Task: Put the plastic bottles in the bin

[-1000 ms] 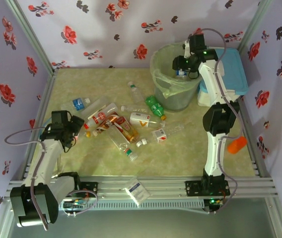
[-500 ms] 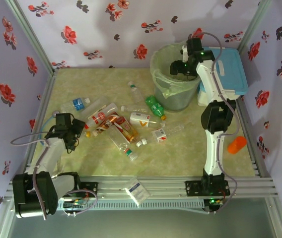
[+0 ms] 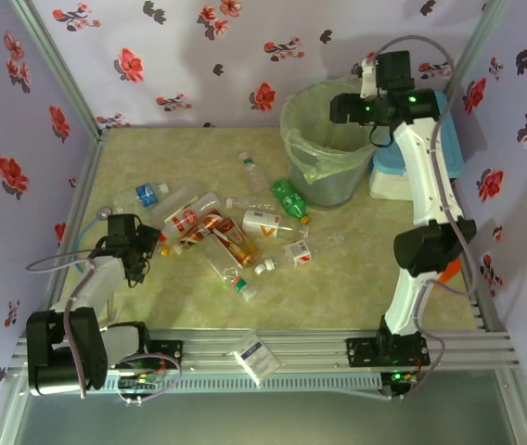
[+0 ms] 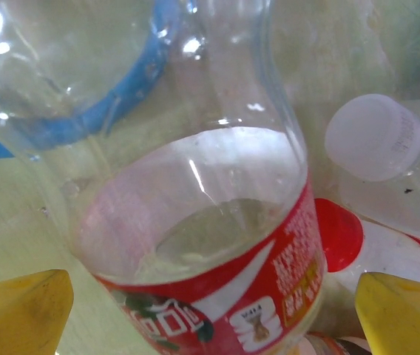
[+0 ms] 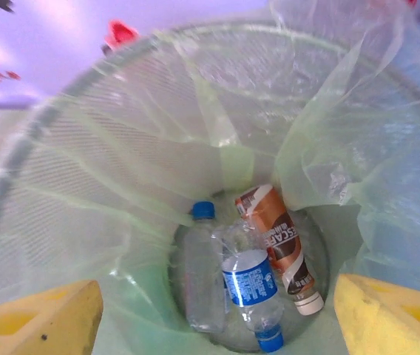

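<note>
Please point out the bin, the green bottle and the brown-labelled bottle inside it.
bin (image 3: 336, 182), top external view, front wall.
green bottle (image 3: 289, 196), top external view, body.
brown-labelled bottle (image 5: 275, 235), right wrist view, label.

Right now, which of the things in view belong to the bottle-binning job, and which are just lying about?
Job: round translucent grey-green plastic bin with pale green liner; green plastic bottle with yellow cap; clear red-labelled plastic bottle; blue-labelled clear bottle already binned.

Lying about: white cooler box with blue lid; orange object at the right edge; white-and-blue packet at the near edge.
</note>
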